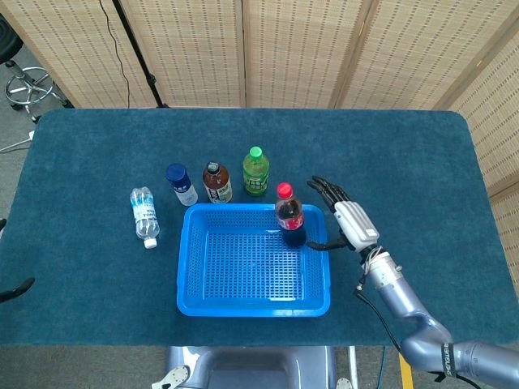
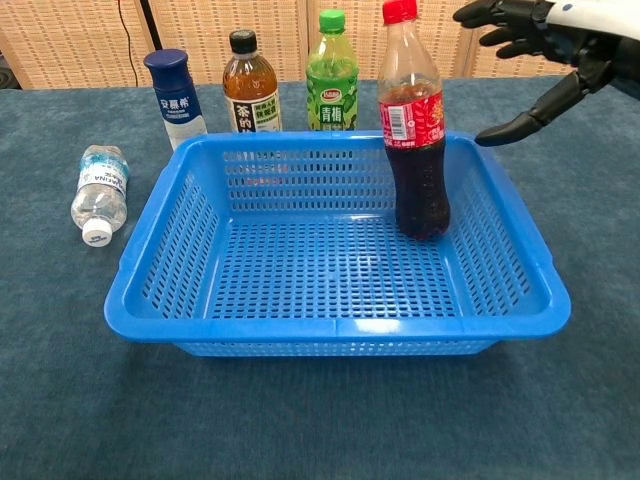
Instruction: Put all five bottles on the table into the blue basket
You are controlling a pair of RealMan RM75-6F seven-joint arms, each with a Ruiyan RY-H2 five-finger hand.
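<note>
Red-capped cola bottle (image 2: 415, 140) upright, right hand (image 2: 545, 45) apart

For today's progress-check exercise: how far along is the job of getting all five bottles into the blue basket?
Done: one, the cola bottle, stands upright in the blue basket. In hand: nothing; the right hand is open beside it. Left: four on the table, the green bottle, brown tea bottle, blue-capped bottle, and lying water bottle.

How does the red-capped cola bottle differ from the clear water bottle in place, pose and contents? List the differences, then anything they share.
1. The cola bottle stands inside the blue basket; the water bottle lies on the table outside it.
2. The cola bottle is upright; the water bottle is on its side.
3. The cola bottle holds dark liquid and is taller; the water bottle looks clear.
Shared: both are capped, labelled, and untouched by any hand.
</note>
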